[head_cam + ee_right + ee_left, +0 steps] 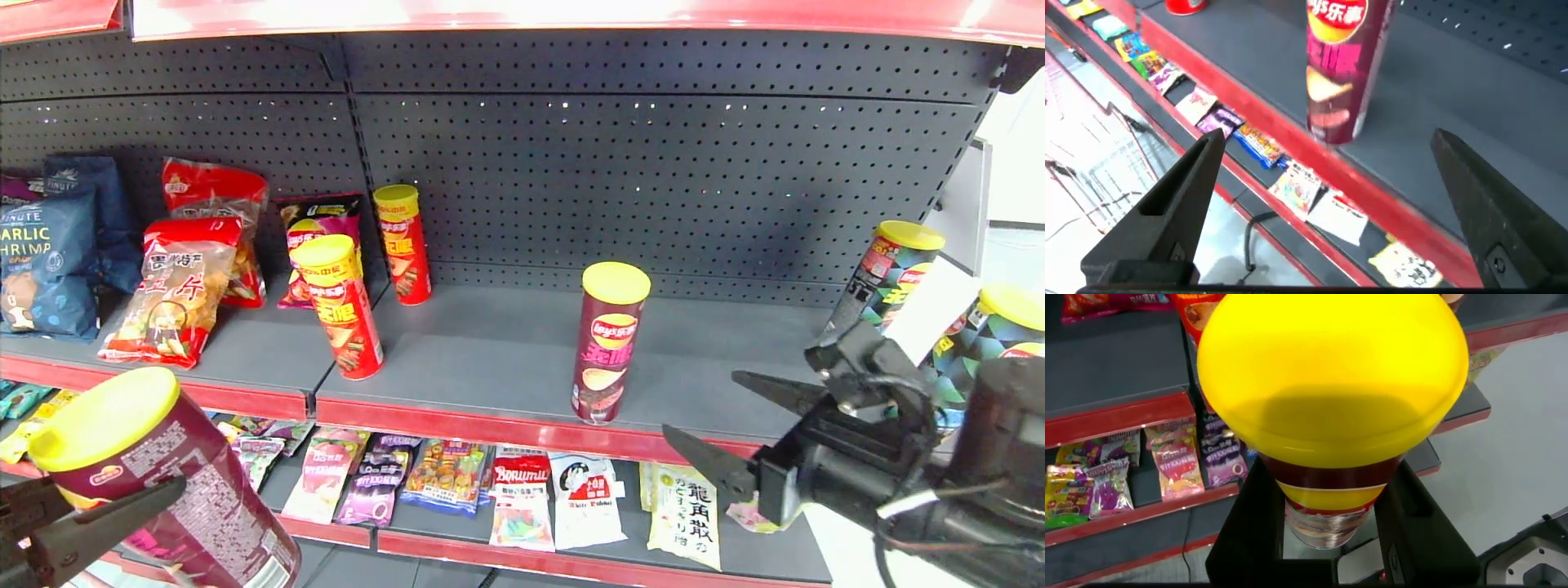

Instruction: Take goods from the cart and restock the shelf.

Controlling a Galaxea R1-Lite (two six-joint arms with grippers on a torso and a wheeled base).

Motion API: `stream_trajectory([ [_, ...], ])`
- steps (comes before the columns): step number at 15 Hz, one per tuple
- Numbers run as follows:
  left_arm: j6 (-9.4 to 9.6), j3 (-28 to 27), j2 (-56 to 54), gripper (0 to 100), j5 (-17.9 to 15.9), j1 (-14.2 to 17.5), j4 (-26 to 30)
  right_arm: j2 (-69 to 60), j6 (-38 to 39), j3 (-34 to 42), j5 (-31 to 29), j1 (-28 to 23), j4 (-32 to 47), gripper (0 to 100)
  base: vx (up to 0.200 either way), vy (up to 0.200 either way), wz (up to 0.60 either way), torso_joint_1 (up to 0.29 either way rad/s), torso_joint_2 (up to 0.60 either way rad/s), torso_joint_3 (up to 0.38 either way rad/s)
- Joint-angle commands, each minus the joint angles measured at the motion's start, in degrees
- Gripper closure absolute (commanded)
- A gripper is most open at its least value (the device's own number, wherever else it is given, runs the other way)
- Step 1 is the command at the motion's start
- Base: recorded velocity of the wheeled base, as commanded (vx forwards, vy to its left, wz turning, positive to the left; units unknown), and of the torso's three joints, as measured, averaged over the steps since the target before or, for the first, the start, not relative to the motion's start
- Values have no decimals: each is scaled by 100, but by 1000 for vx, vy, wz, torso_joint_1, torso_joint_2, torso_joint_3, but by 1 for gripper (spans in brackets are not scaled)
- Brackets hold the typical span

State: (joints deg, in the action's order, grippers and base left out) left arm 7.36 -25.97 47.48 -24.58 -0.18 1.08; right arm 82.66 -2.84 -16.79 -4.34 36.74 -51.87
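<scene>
Chip can [163, 482] in left end effector [1327, 516]

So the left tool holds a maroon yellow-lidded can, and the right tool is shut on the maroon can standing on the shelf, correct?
Not quite. The right tool is open and holds nothing: the right wrist view shows its fingers spread, with the standing maroon can free on the shelf beyond them. The left tool does hold a maroon yellow-lidded can.
</scene>
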Motion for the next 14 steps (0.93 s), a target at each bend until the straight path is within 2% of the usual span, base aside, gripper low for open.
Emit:
stream_trajectory([
  [1,20,-14,-503,100,14,-8,-3,-1639,-287,729,-155,-642,116,0,0,0,0,0,0,0],
  [3,20,4,-951,100,-3,-8,6,-2431,-472,791,-67,-1793,749,0,0,0,0,0,0,0],
  [6,-16,21,-1584,100,58,27,50,-3837,-454,809,-41,-2734,2234,0,0,0,0,0,0,0],
  [8,-7,4,-1681,100,348,176,50,-4909,-463,809,-41,-3367,3324,0,0,0,0,0,0,0],
  [9,-7,-5,-1690,100,427,264,50,-5392,-454,773,12,-3551,3851,0,0,0,0,0,0,0],
  [11,2,-137,-1540,100,524,317,67,-6412,-428,817,-5,-3595,4748,0,0,0,0,0,0,0],
  [14,2,-260,-1356,100,559,317,58,-7335,-419,756,-58,-3604,5635,0,0,0,0,0,0,0],
])
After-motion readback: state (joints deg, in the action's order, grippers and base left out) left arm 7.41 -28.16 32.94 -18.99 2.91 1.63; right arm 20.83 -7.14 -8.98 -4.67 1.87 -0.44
